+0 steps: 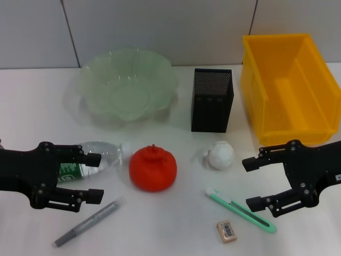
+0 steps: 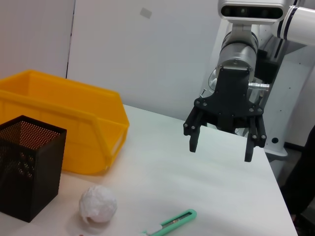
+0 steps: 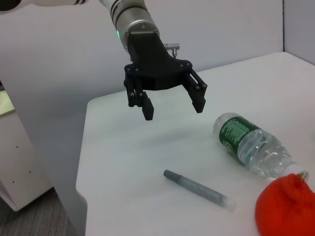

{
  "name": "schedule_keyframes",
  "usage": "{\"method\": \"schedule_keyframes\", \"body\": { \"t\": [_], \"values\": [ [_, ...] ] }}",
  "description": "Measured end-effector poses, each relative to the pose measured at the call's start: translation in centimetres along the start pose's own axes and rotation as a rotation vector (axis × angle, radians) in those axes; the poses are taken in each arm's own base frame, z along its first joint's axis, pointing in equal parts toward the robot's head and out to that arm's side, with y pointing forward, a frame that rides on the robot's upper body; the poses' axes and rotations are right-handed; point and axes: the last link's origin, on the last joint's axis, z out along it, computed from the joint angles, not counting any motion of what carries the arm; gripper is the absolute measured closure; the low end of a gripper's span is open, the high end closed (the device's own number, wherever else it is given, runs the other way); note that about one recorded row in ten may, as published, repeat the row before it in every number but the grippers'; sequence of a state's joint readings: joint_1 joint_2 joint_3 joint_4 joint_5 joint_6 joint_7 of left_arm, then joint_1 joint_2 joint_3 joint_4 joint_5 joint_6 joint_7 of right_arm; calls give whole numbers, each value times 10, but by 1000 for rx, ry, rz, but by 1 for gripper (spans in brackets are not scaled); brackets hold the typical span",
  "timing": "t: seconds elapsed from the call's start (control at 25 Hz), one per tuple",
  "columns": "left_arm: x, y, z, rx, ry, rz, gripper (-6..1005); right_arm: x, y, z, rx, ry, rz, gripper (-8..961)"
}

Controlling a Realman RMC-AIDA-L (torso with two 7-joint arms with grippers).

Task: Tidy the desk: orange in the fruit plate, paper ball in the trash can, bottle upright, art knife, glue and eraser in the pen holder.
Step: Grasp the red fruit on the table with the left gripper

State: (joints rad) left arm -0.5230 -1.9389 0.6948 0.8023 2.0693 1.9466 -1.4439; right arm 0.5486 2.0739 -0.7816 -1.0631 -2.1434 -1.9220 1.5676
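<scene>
Bottle (image 1: 96, 157) on its side, cap toward orange (image 1: 153, 168); both pincers, left (image 1: 95, 178) and right (image 1: 249, 183), wide open, empty.

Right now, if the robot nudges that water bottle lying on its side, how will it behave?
The bottle lies flat and is round, so it would probably roll. It looks like clear thin plastic, likely smooth and a bit slippery. It appears mostly empty, so probably light and easy to squash.
</scene>
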Motion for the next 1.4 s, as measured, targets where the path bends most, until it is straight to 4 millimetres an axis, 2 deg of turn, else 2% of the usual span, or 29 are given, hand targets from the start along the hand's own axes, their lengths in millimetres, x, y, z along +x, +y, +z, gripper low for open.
{"method": "schedule_keyframes", "body": {
  "t": [0.72, 0.84, 0.88, 1.04, 1.08, 1.12, 1.16, 1.24, 1.28, 1.32, 1.4],
  "values": [
    [-2, 0, -1, 12, -3, -1, 201, 1, 0, -1, 6, -16, 3, 130],
    [3, -1, -8, 28, -24, 13, 200, 5, 1, -1, -3, -19, 21, 130],
    [10, -2, -13, 51, -50, 29, 200, 10, 4, -3, -4, -19, 36, 130],
    [18, -3, -16, 72, -71, 54, 200, 18, 7, -6, 7, -19, 46, 130],
    [39, -10, -18, 120, -152, 94, 200, 24, 9, -8, 14, -20, 52, 130],
    [39, -10, -18, 120, -152, 94, 200, 24, 9, -8, 14, -20, 52, 130],
    [50, -15, -14, 137, -214, 107, 200, 27, 10, -10, 21, -24, 63, 130],
    [55, -18, -11, 143, -247, 115, 200, 29, 11, -11, 23, -26, 68, 131],
    [64, -24, -1, 158, -305, 133, 200, 32, 12, -13, 25, -30, 78, 131],
    [64, -24, -1, 158, -305, 133, 200, 32, 12, -13, 25, -30, 78, 131],
    [70, -30, 12, 176, -365, 146, 200, 35, 14, -14, 27, -31, 87, 131]
  ]
}}
